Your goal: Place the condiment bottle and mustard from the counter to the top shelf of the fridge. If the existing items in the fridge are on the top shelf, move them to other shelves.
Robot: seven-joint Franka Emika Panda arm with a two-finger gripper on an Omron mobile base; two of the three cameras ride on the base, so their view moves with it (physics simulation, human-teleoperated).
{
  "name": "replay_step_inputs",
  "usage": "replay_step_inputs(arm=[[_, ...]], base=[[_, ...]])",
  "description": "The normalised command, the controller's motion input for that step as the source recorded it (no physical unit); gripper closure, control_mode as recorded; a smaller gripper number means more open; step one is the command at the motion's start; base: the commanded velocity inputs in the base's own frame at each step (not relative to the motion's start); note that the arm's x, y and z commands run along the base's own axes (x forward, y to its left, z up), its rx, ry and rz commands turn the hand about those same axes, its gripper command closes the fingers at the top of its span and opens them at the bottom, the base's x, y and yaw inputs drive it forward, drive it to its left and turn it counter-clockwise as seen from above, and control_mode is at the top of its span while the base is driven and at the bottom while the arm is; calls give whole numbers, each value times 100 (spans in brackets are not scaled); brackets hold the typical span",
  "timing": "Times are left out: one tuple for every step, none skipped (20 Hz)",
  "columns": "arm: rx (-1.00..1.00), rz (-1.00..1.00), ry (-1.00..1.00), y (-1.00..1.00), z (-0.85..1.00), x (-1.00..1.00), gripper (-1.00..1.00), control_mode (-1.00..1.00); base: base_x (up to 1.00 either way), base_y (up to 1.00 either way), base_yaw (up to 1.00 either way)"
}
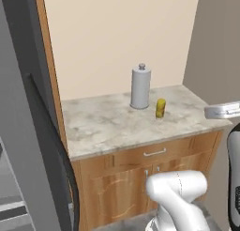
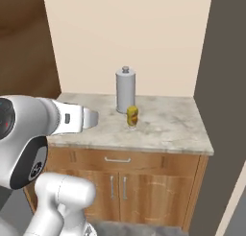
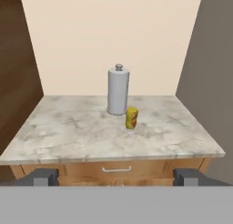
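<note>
Gripper (image 3: 116, 176) wide open, empty, frame bottom. Mustard (image 3: 131, 118) sits mid-frame, just beside grey condiment bottle (image 3: 118, 91) on counter (image 3: 68, 136). Risk: wide fingers clipping the bottle, toppling it.

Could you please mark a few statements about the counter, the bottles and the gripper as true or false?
1. The grey bottle stands upright on the counter. True.
2. The mustard lies on its side. False: it stands upright.
3. The mustard is in front of the grey bottle, nearer the counter's front edge. True.
4. The gripper is shut on the mustard. False: its jaws are open and hold nothing, short of the counter.
5. The drawer under the counter is pulled out. False: it sits closed, flush with the cabinet front.
</note>
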Motion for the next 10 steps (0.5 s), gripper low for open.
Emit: replay_step_inputs(arm=[[0,0,0,0,0,0,-100,100],[0,0,0,0,0,0,-100,100],[0,0,0,0,0,0,-100,100],[0,0,0,0,0,0,-100,100],[0,0,0,0,0,0,-100,100],[0,0,0,0,0,0,-100,100],[0,0,0,0,0,0,-100,100],[0,0,0,0,0,0,-100,100],[0,0,0,0,0,0,-100,100],[0,0,0,0,0,0,-100,100]], base=[[71,0,0],[61,0,0],[49,1,0],[42,11,-4],[44,12,-6],[49,8,-6],[47,6,-5],[46,3,-4],[42,4,-4],[40,1,-4]])
